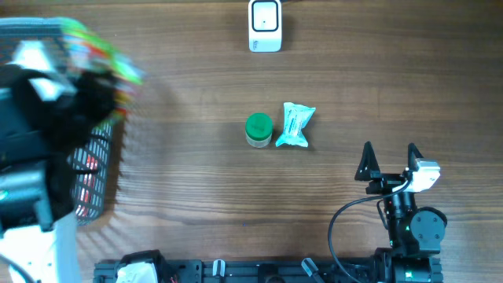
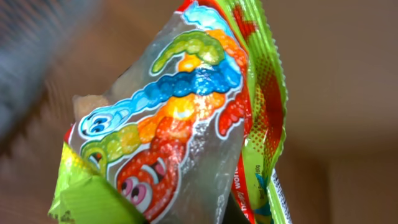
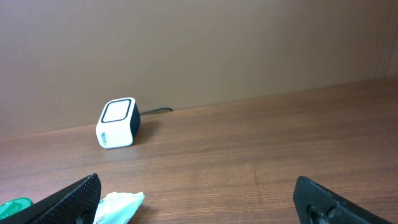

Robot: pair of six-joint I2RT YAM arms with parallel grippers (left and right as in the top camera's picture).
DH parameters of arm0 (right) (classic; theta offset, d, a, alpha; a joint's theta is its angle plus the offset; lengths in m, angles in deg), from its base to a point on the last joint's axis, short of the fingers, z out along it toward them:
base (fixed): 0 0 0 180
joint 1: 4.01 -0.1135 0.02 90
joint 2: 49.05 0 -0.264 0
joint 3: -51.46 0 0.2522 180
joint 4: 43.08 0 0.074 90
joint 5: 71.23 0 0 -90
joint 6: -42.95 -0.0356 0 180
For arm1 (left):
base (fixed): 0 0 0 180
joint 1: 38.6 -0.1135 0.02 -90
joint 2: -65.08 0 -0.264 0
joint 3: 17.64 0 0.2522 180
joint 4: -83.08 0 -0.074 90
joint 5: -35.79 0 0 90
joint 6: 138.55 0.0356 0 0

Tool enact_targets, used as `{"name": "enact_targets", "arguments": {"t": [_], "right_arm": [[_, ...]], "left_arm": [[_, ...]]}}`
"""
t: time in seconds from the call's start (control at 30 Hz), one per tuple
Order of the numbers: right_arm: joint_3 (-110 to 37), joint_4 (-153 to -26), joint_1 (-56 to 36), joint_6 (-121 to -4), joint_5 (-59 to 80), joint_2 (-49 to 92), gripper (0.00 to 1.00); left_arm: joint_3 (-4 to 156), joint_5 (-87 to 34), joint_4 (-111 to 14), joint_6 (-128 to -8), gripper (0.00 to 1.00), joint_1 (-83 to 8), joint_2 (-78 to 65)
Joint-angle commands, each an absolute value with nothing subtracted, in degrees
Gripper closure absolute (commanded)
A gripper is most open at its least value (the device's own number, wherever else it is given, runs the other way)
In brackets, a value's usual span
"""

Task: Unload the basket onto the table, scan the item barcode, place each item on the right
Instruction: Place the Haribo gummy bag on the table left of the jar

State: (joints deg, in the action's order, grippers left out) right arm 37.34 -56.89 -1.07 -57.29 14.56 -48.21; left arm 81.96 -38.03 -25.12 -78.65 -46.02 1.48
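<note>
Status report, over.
Left gripper shut on candy bag, far left. Right gripper open, empty. Bag not yet at scanner. Jar and packet mid-table, off that line.

"What stood in the middle of the brown wooden counter [image 1: 196,181]?"
"A small round jar with a green lid [image 1: 258,130], and just beside it a crinkled pale-teal plastic packet [image 1: 295,126]."
"And at the edge?"
"A grey plastic basket [image 1: 98,169], partly hidden."

A mock shop checkout in a robot lab: a wood worktop [image 1: 196,196] bears a white scanner [image 1: 265,25], a plastic basket [image 1: 98,167], a packet [image 1: 295,126] and a jar [image 1: 258,130].
</note>
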Motion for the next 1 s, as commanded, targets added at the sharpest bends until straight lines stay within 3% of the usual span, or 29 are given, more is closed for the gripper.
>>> {"name": "enact_targets", "arguments": {"t": [0.0, 0.13, 0.27, 0.43, 0.47, 0.5, 0.53, 0.73, 0.8, 0.83, 0.87, 0.9, 0.97], "right_arm": [[37.4, -56.8, -0.9, -57.6, 15.2, -48.5, 0.00], [37.4, -56.8, -0.9, -57.6, 15.2, -48.5, 0.00], [37.4, -56.8, -0.9, -57.6, 15.2, -48.5, 0.00], [37.4, -56.8, -0.9, -57.6, 15.2, -48.5, 0.00], [37.4, -56.8, -0.9, -57.6, 15.2, -48.5, 0.00], [37.4, -56.8, -0.9, -57.6, 15.2, -48.5, 0.00], [37.4, -56.8, -0.9, -57.6, 15.2, -48.5, 0.00], [37.4, -56.8, -0.9, -57.6, 15.2, -48.5, 0.00], [37.4, -56.8, -0.9, -57.6, 15.2, -48.5, 0.02], [37.4, -56.8, -0.9, -57.6, 15.2, -48.5, 0.00], [37.4, -56.8, -0.9, -57.6, 15.2, -48.5, 0.00], [37.4, -56.8, -0.9, -57.6, 15.2, -48.5, 0.00], [37.4, -56.8, -0.9, -57.6, 15.2, -48.5, 0.00]], "left_arm": [[74.1, -45.4, -23.9, -75.8, 0.96, -34.4, -0.9], [57.6, -48.8, -36.1, -83.4, 0.96, -23.7, -5.4], [46.4, -49.8, -51.1, -85.5, 0.96, -19.3, -13.3], [45.4, -55.1, -60.6, -84.8, 0.96, -16.6, -22.9], [45.4, -56.5, -61.8, -84.8, 0.90, -16.6, -23.2], [45.8, -56.8, -62.0, -83.9, 0.51, -16.6, -23.0], [46.5, -56.7, -61.9, -81.9, 0.00, -16.6, -22.4], [51.8, -60.5, -58.6, -80.6, 0.00, -16.6, -14.9], [51.8, -60.5, -58.3, -80.7, 0.08, -16.6, -14.7], [51.6, -60.7, -58.0, -80.7, 0.38, -16.6, -15.3], [51.4, -61.7, -57.2, -80.7, 0.79, -16.6, -16.4], [51.4, -62.0, -56.7, -80.7, 0.96, -16.6, -17.7], [51.4, -62.0, -56.6, -80.7, 0.96, -16.6, -21.7]]}}
